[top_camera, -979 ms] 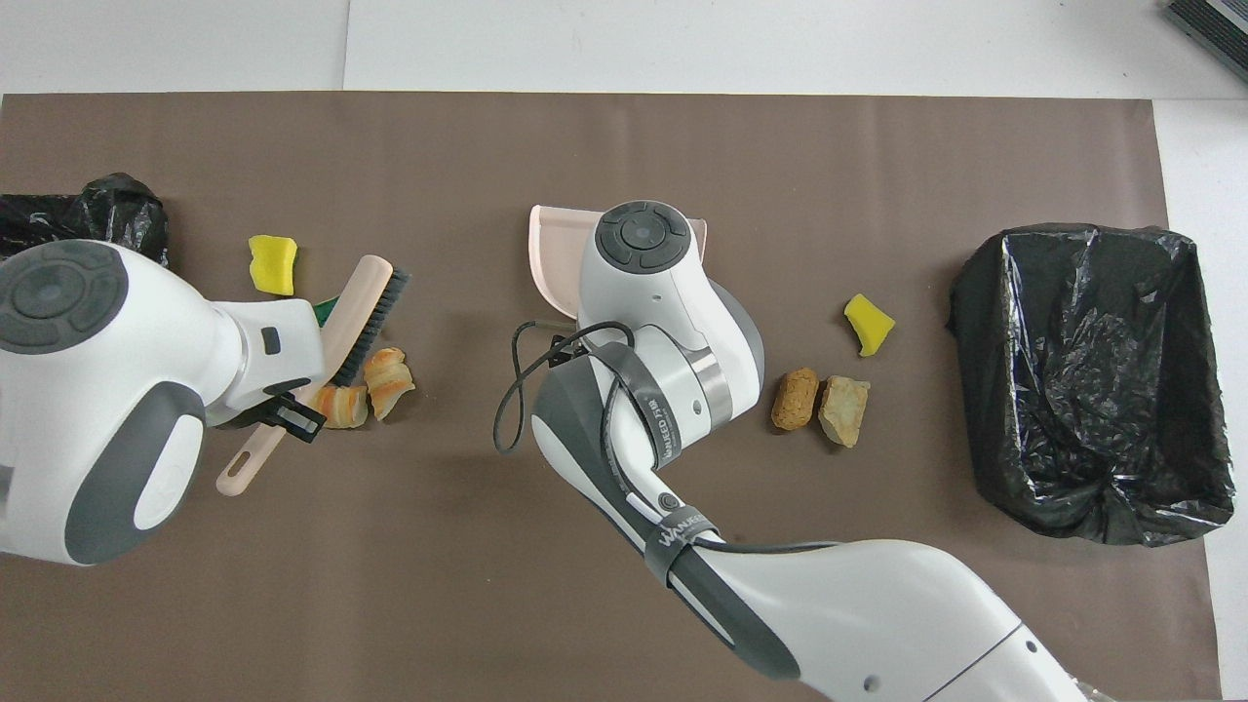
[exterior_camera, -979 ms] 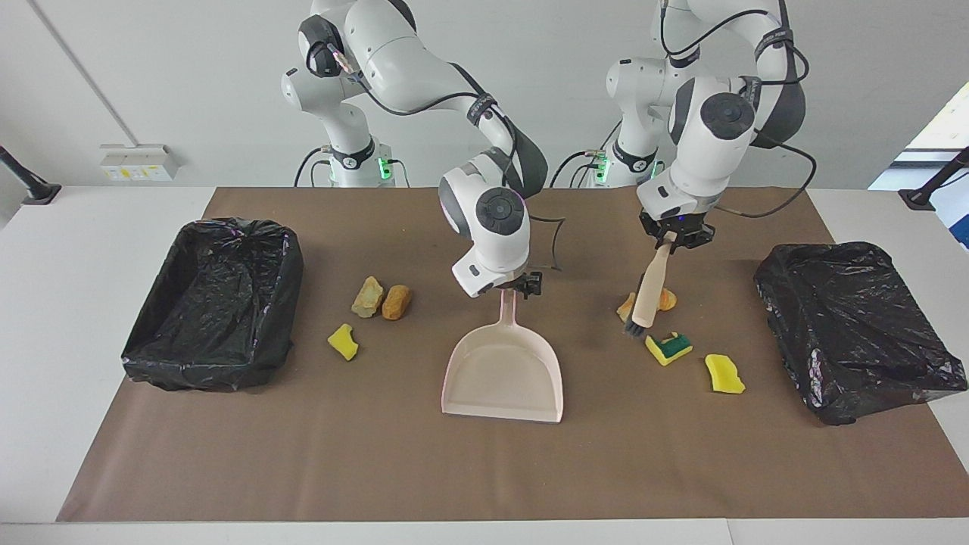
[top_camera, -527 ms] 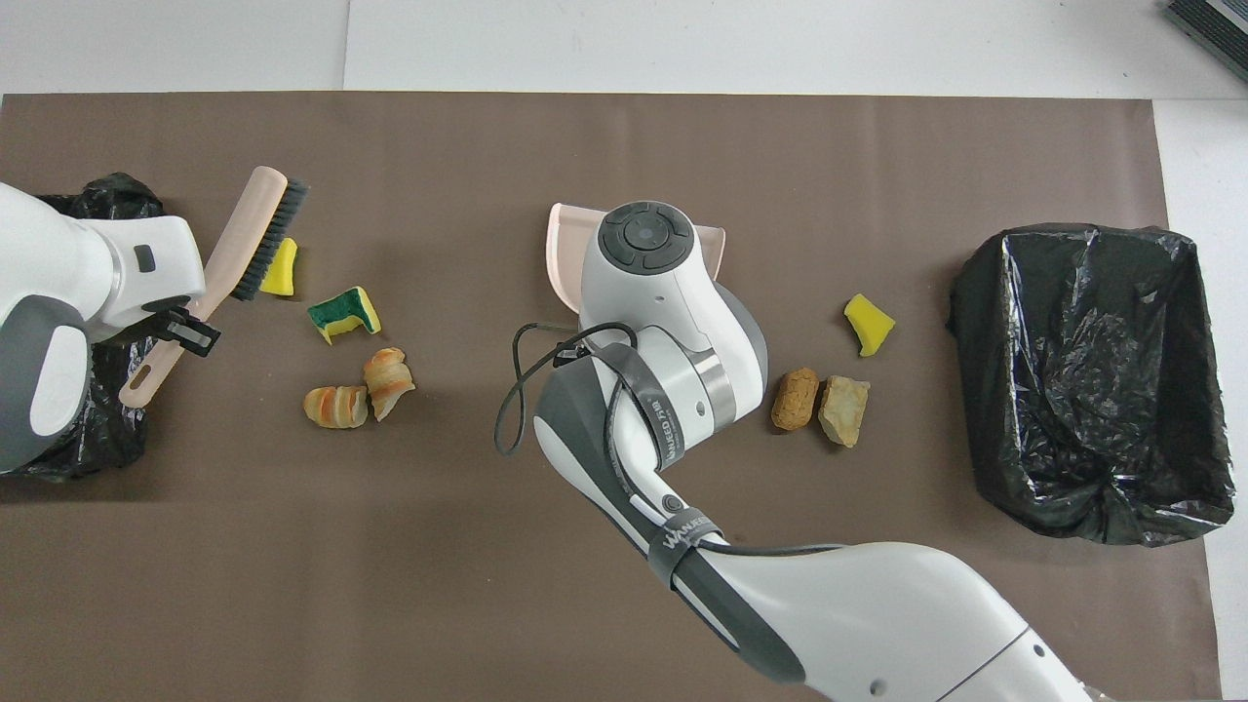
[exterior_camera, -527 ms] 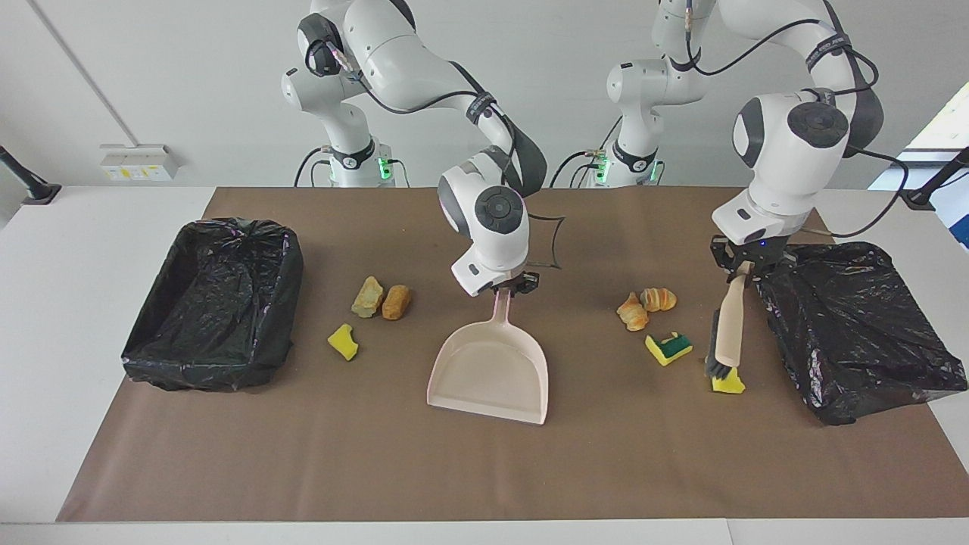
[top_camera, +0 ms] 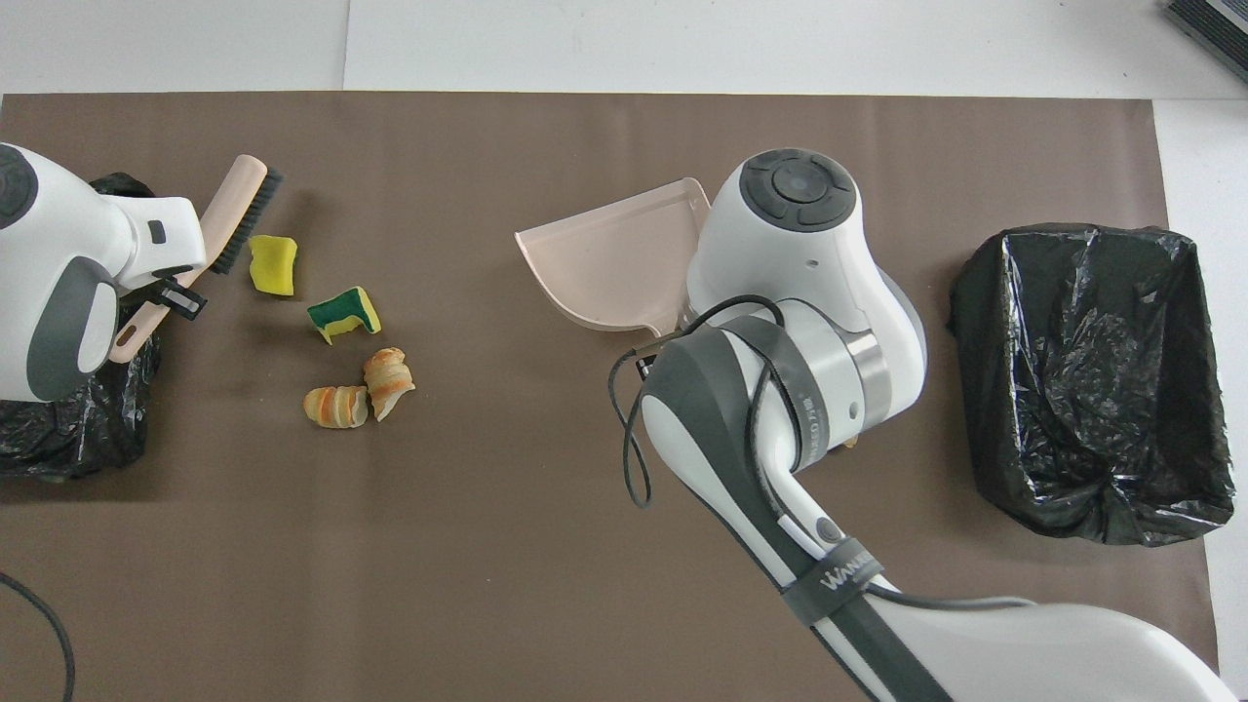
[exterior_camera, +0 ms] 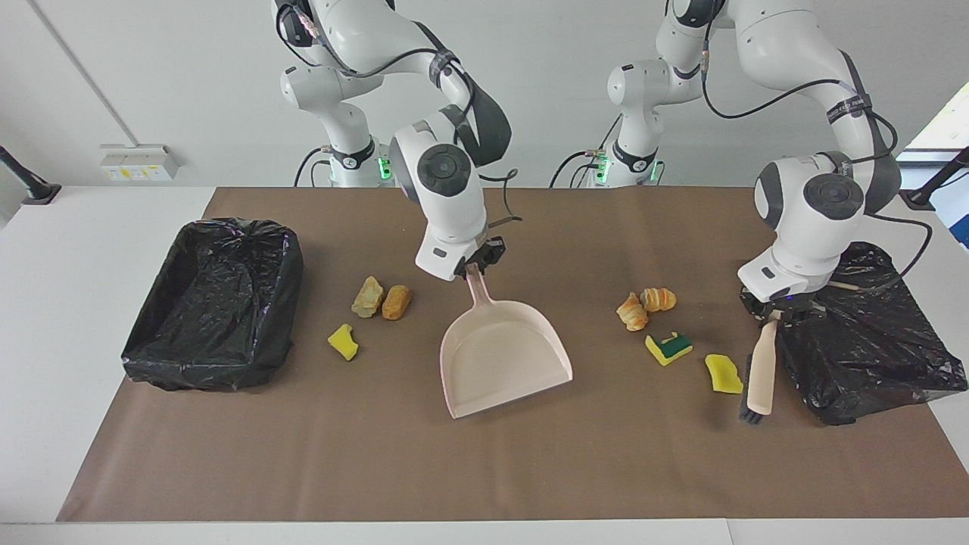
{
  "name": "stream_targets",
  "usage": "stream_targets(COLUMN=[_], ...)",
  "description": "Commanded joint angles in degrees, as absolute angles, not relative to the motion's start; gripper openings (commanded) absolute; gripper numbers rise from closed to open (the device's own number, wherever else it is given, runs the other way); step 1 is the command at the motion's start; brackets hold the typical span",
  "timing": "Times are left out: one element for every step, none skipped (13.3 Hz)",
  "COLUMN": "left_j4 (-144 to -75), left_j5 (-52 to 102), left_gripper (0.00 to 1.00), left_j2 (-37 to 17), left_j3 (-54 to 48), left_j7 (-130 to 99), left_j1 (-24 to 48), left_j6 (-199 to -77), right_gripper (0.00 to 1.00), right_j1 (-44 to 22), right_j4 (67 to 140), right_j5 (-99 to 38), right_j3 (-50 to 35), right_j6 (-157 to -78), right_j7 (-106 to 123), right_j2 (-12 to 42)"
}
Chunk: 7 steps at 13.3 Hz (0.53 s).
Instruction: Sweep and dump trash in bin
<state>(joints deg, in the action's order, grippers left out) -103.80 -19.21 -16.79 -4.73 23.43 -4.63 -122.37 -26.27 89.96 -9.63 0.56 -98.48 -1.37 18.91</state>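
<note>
My right gripper (exterior_camera: 475, 266) is shut on the handle of the beige dustpan (exterior_camera: 503, 356), mid-table, its mouth turned toward the left arm's end; the dustpan also shows in the overhead view (top_camera: 614, 258). My left gripper (exterior_camera: 774, 314) is shut on the beige-handled brush (exterior_camera: 761, 371), head low, between a yellow sponge (exterior_camera: 724, 373) and the bin (exterior_camera: 863, 333). The trash near it is that sponge, a green-backed sponge (exterior_camera: 668, 348) and two croissant pieces (exterior_camera: 632, 312). Two brown pieces (exterior_camera: 382, 299) and a yellow sponge (exterior_camera: 344, 341) lie toward the right arm's end.
A second black-lined bin (exterior_camera: 212, 303) stands at the right arm's end of the brown mat. In the overhead view the right arm (top_camera: 790, 341) hides the trash near that bin, and the left arm covers much of the bin at its own end.
My left gripper carried the brush from the croissants past the sponges to beside the bin. My right gripper swung the dustpan's mouth toward the left arm's end.
</note>
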Motion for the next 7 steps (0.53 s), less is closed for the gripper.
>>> stream_targets(left_j4=[-102.74, -104.31, -105.37, -106.6, -107.92, -109.23, -109.51], left_j5=[-21.27, -21.27, -21.27, -21.1, -21.01, -20.83, -20.57], left_gripper=[0.0, 0.0, 0.0, 0.0, 0.0, 0.0, 0.0], left_j2=[-18.28, -17.59, -16.36, -15.83, -14.86, -13.9, -13.45], left_j3=[-5.36, -5.45, -5.62, -5.62, -5.8, -5.89, -5.98], left_j7=[23.73, 23.47, 23.29, 22.86, 21.98, 21.28, 20.57], left_j1=[-4.84, -4.14, -3.52, -2.12, -1.5, -0.28, 1.22], left_j6=[-121.21, -119.11, -116.74, -115.76, -115.14, -113.57, -111.29], right_gripper=[0.0, 0.0, 0.0, 0.0, 0.0, 0.0, 0.0], right_j1=[-25.57, -25.84, -25.93, -25.93, -25.93, -26.1, -26.1], right_j4=[103.58, 107.54, 110.8, 113.01, 114.25, 115.48, 117.23], right_j5=[-1.63, 0.85, 1.49, 1.76, 1.76, 1.76, 1.84], right_j3=[-0.09, -0.17, -0.18, -0.18, -0.26, -0.26, -0.26], right_j6=[-99.93, -101.41, -102.9, -103.7, -103.97, -104.5, -105.89], right_j7=[12.7, 15.79, 20.0, 24.82, 28.61, 30.91, 33.9], right_j2=[9.16, 6.97, 5.29, 4.06, 3.43, 2.73, 1.94])
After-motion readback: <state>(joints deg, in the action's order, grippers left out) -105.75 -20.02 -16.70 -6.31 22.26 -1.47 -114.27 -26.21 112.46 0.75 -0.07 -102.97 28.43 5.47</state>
